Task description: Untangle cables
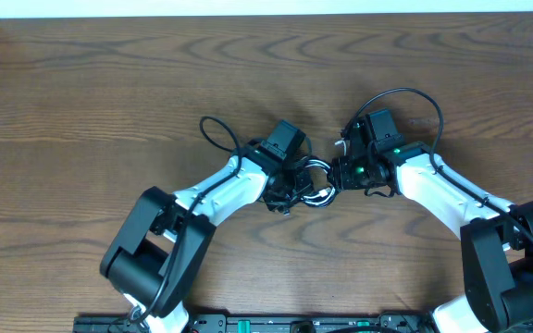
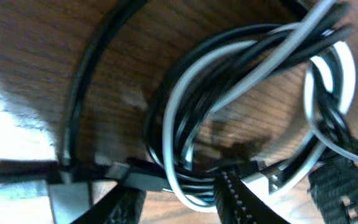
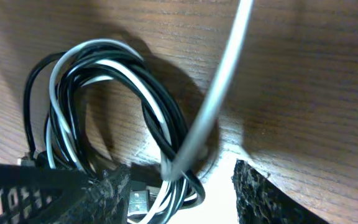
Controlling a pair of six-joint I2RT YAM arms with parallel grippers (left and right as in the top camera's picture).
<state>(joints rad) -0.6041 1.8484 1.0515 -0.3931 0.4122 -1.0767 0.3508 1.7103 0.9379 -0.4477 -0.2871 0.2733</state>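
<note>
Cables still tangled, the work barely begun.
My left gripper (image 2: 179, 196) and right gripper (image 3: 182, 180) stand half open astride the coil (neither clearly pinching). Between them, black cable (image 3: 30, 99) and white cable (image 3: 221, 78) lie looped together mid-table (image 1: 81, 83).

The white-and-black left arm (image 1: 216, 190) rises from its black shoulder at the near edge and angles inward; the matching white-and-black right arm (image 1: 438, 185) mirrors it from the opposite side; both elbows are bent, the wrists tilted down and nearly meeting; the left two-finger gripper (image 2: 179, 190) holds its dark ribbed fingers (image 2: 235, 199) parted; the right two-finger gripper (image 3: 179, 177) likewise stands with jaws apart.
</note>
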